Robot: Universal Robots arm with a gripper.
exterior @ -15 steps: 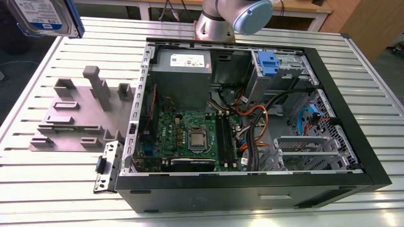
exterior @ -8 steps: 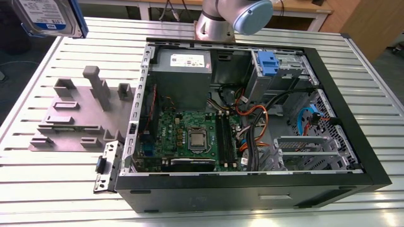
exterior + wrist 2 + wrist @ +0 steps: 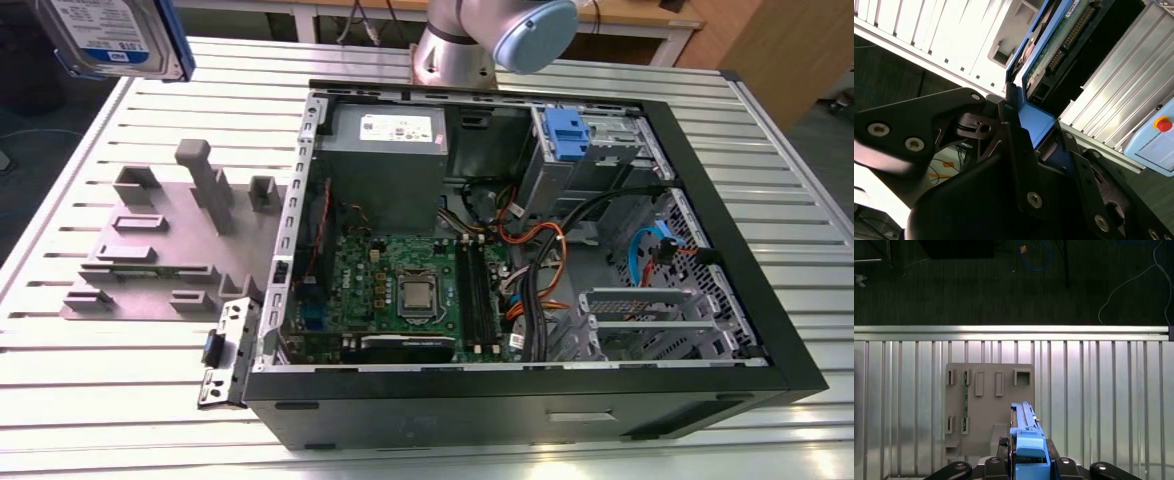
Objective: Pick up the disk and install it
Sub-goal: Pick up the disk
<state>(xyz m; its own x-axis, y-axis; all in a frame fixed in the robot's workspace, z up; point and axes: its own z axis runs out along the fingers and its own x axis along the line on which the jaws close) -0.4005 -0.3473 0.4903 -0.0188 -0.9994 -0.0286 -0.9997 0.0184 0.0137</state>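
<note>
The disk (image 3: 114, 35), a silver drive with a white-and-blue label in a blue carrier, hangs high above the table at the exterior view's upper left. In both wrist views my gripper (image 3: 1043, 142) is shut on the blue carrier end of the disk (image 3: 1051, 47). One dark finger (image 3: 1016, 135) presses on each side. In the first wrist view the disk (image 3: 1026, 432) shows edge-on above the grey fixture plate (image 3: 989, 410), held by my gripper (image 3: 1029, 465).
An open black computer case (image 3: 507, 405) lies on the slatted metal table (image 3: 747, 100), with the motherboard, cables and a drive bay holding a narrow blue bracket (image 3: 567, 135). A grey fixture plate (image 3: 160, 240) with upright posts sits left of the case. The arm's base (image 3: 461, 55) stands behind it.
</note>
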